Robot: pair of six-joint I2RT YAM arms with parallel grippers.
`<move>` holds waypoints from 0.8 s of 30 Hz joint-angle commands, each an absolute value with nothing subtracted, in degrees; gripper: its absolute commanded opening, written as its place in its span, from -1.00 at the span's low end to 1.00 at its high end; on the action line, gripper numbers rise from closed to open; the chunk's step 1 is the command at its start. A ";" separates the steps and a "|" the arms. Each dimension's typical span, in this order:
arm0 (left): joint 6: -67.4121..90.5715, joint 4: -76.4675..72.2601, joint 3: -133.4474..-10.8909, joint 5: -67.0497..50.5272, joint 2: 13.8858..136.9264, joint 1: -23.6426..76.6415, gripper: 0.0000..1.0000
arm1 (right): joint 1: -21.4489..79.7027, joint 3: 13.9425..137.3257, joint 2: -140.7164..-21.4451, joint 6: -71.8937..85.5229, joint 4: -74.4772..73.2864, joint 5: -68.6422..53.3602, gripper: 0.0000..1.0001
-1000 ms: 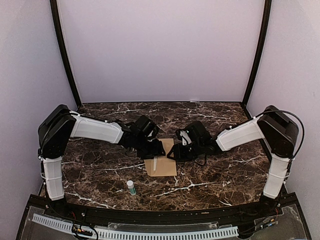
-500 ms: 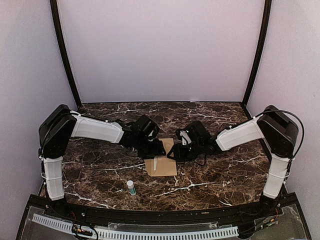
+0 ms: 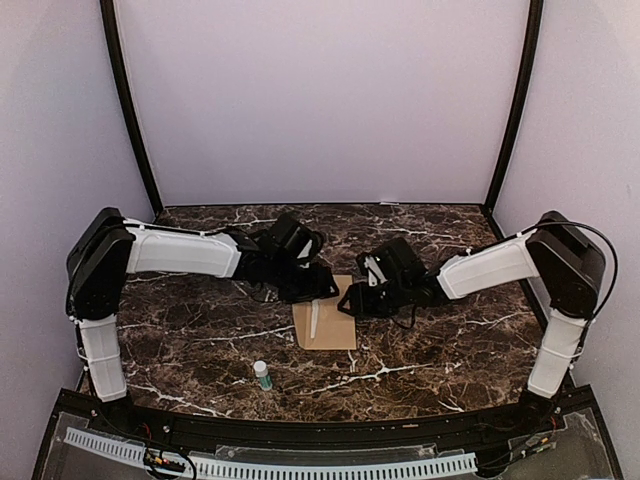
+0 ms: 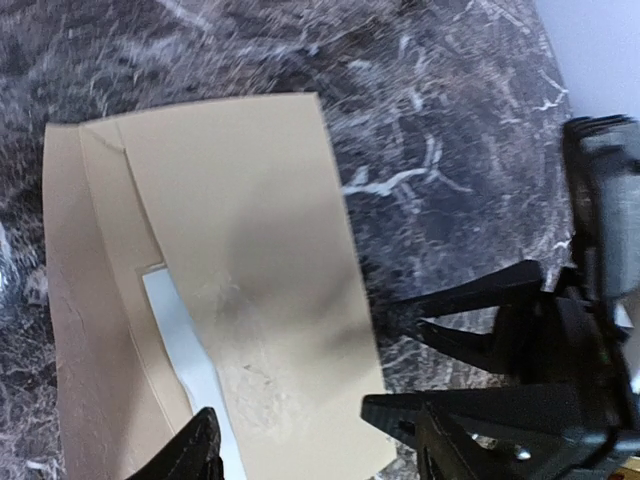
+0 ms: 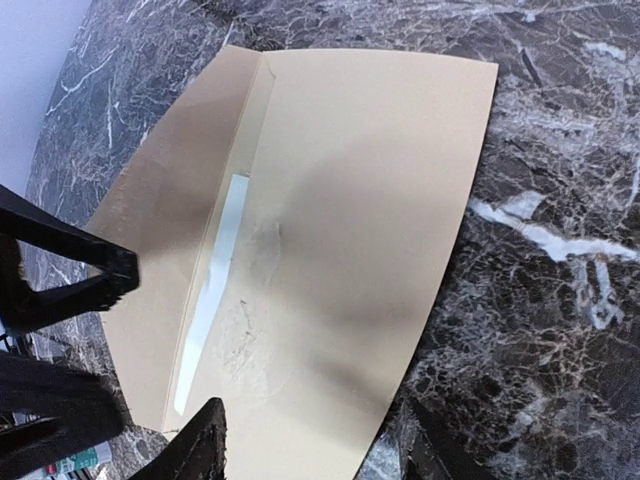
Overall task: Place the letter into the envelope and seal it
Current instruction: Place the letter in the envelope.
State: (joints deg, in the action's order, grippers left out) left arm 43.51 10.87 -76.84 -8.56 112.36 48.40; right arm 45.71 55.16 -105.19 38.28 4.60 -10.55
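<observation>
The tan envelope [image 3: 335, 330] lies flat on the marble table [image 3: 200, 340] between both grippers. Its flap is folded over, and a thin white strip of the letter [image 3: 313, 318] shows along the flap's edge. In the left wrist view the envelope [image 4: 250, 230] and the letter strip [image 4: 180, 335] take up the left and centre of the frame. My left gripper [image 3: 318, 290] hovers open at the envelope's far left corner, nothing between its fingers [image 4: 195, 455]. My right gripper [image 3: 350, 302] is open over the envelope's right edge [image 5: 360, 230], empty, and the letter strip [image 5: 215, 270] shows there too.
A small glue stick [image 3: 262, 375] with a green band stands near the table's front edge, left of the envelope. Pale walls close in the table at the back and on both sides. The two grippers' fingertips are close together over the envelope's far end.
Both grippers have opened a little wider. The left arm has drawn back towards the far side, and the right gripper has shifted slightly. The envelope stays nearly in place.
</observation>
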 commanded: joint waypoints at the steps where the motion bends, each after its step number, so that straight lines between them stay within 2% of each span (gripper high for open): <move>1: 39.22 10.78 -78.63 -8.02 102.34 48.38 0.32 | 44.82 54.46 -100.54 38.19 3.40 -8.22 0.13; 11: 38.74 10.73 -70.41 -5.52 92.62 43.42 0.34 | 44.10 53.93 -97.36 38.86 2.61 -7.22 0.16; 19: 39.21 9.19 -63.24 -7.16 91.75 39.03 0.16 | 44.12 53.30 -96.12 40.13 3.07 -6.02 0.11; 24: 39.20 8.00 -58.22 -7.22 90.79 37.50 0.14 | 44.12 53.17 -95.63 40.18 3.77 -6.06 0.08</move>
